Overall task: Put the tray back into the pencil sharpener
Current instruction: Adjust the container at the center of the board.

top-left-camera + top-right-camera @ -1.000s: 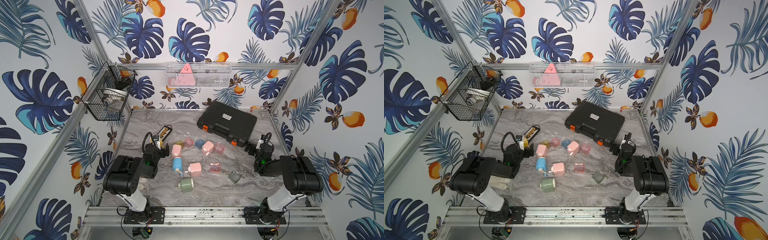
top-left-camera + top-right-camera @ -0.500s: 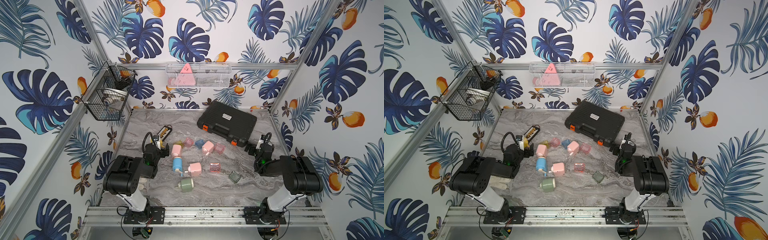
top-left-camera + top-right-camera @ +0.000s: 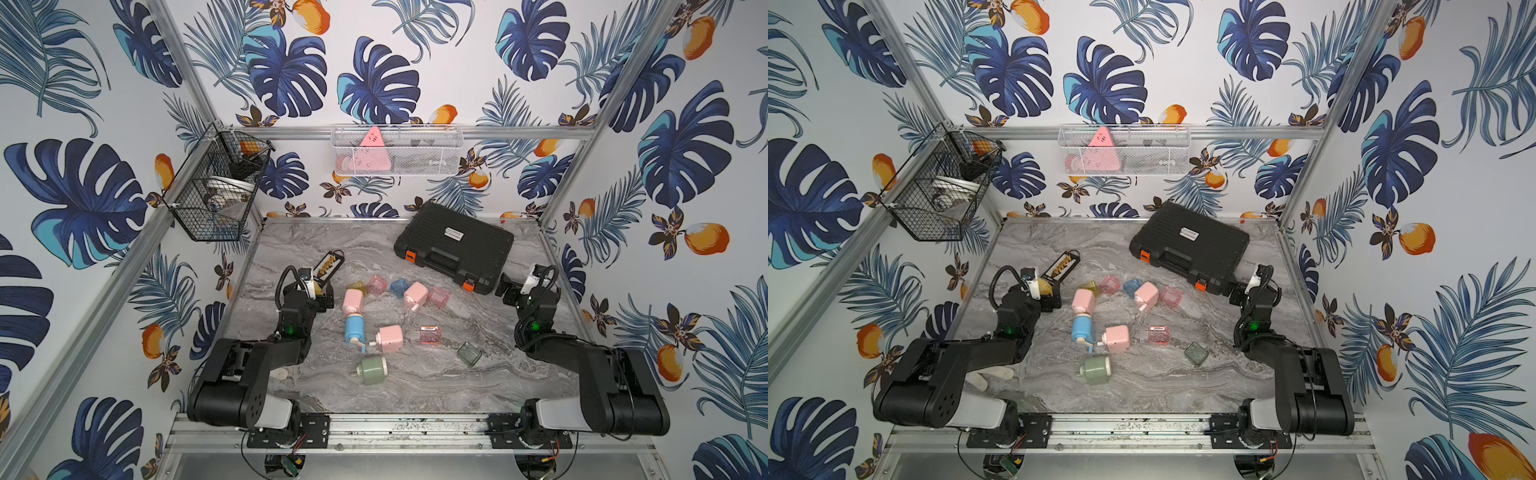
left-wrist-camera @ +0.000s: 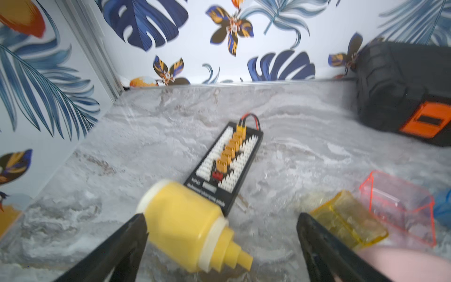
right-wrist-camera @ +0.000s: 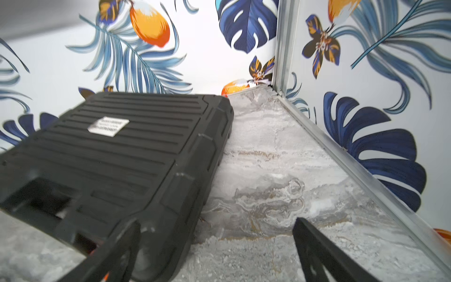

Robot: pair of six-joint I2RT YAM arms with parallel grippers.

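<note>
Far right sits the black tool case; the right gripper gapes empty at its near corner. The left gripper, spread wide, straddles the yellow pencil sharpener at left; the yellow tray lies just right.

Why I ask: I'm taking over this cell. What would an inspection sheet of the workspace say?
Surface: grey marble tabletop, no spill seen.
Job's things: yellow sharpener, blue sharpener, green sharpener and pink ones lie scattered; red tray, yellow tray and other clear trays lie loose on the table.
Clutter: closed black case; connector board; white glove-like item under the left arm.
Grippers: left gripper, jaws open with the yellow sharpener between them; right gripper, jaws open beside the case's corner.
Cables: red and black lead on the board; wrist cable looped.
Surroundings: black wire basket and white mesh basket on leaf-papered walls.
</note>
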